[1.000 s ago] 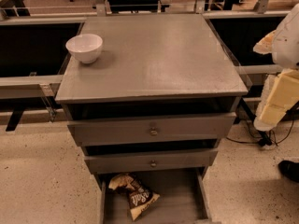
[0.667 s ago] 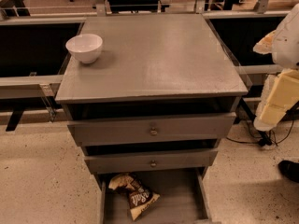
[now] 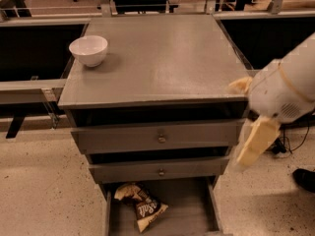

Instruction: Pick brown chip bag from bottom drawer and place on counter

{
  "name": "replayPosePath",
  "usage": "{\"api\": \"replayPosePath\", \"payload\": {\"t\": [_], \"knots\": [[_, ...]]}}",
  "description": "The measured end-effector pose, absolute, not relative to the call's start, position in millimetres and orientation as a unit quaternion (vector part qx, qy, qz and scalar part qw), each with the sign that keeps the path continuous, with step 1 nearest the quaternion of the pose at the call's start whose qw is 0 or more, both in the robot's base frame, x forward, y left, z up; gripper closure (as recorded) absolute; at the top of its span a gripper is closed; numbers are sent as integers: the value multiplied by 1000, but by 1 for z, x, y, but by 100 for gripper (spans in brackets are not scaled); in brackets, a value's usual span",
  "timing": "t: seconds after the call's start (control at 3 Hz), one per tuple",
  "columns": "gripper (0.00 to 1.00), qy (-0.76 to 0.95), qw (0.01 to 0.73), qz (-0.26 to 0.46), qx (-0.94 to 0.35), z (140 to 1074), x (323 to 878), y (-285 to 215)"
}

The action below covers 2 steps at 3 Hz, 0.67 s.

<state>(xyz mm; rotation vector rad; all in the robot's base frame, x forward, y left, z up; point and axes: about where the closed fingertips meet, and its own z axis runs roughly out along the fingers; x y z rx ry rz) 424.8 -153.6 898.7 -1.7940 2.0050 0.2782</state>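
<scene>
Brown chip bag (image 3: pixel 141 206) lies crumpled on the floor of the open bottom drawer (image 3: pixel 189 213), toward its left side, below the front edge of the counter (image 3: pixel 162 58). Our gripper (image 3: pixel 256 140) hangs just off the counter's front right corner, beside the two upper drawers (image 3: pixel 123 139) and well apart from the bag. It carries no bag, and it is wide open.

We judge the step in hand to be the approach, with the pick not yet begun. Next we would need to bring the gripper down and left, under the middle drawer's front, into the bottom drawer and over the bag's crinkled body. A white bowl (image 3: pixel 88 49) sits near the counter's back left corner, so we would place the bag toward the middle or right.
</scene>
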Motion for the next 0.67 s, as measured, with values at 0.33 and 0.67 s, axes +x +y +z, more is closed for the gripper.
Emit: {"api": "replayPosePath", "payload": {"t": [0.33, 0.67], "knots": [[0, 688, 265, 153, -658, 864, 393, -119], [0, 665, 284, 170, -670, 859, 380, -108]]}}
